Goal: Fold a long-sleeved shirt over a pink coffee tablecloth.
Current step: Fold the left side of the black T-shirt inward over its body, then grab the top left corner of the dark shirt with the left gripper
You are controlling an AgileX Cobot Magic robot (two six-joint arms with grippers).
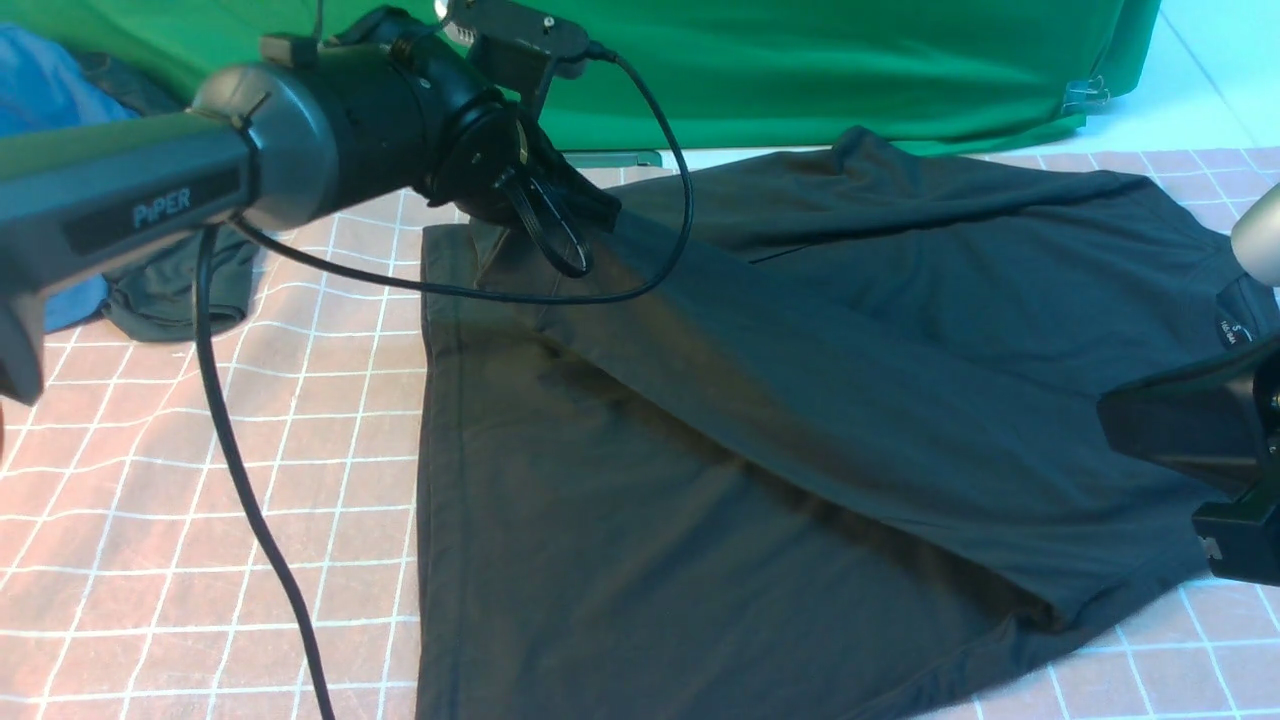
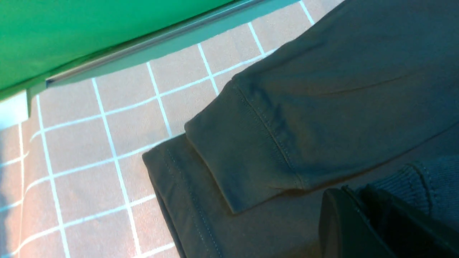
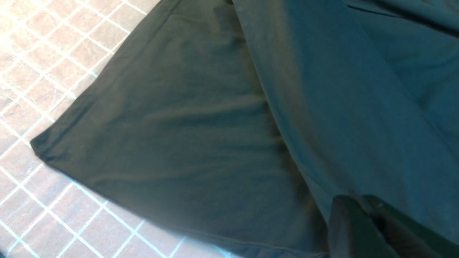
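- The front view shows most of the long-sleeved shirt (image 1: 800,400) lying flat on the pink coffee tablecloth (image 1: 200,450). Its hem is toward the robot's left and its collar, with a small neck label (image 1: 1233,330), toward the right. One sleeve lies diagonally across the body.
- Only the left wrist view shows that sleeve's stitched cuff (image 2: 244,157) resting over the far hem corner (image 2: 172,179). A second, ribbed cuff (image 2: 412,175) lies right against the left gripper (image 2: 353,200).
- The left gripper's fingers stand close together with only a thin gap. They appear to pinch that second cuff.
- Only the right wrist view shows the near hem corner (image 3: 39,150) lying flat on the grid, with soft wrinkles in the body beside the overlying sleeve.
- The right gripper (image 3: 358,208) has its fingers drawn together well above the shirt near the collar end. Whether cloth is caught between them cannot be told.
- At the far edge, the green cloth (image 1: 800,70) hangs just behind the shirt, and the shoulder nearly reaches it.
- At the left, the blue garment (image 1: 40,90) and the dark grey garment (image 1: 180,290) lie apart from the hem, with bare grid between.
- The left arm's cable (image 1: 250,500) hangs over that bare strip.
- Bare tablecloth also shows at the near right corner.
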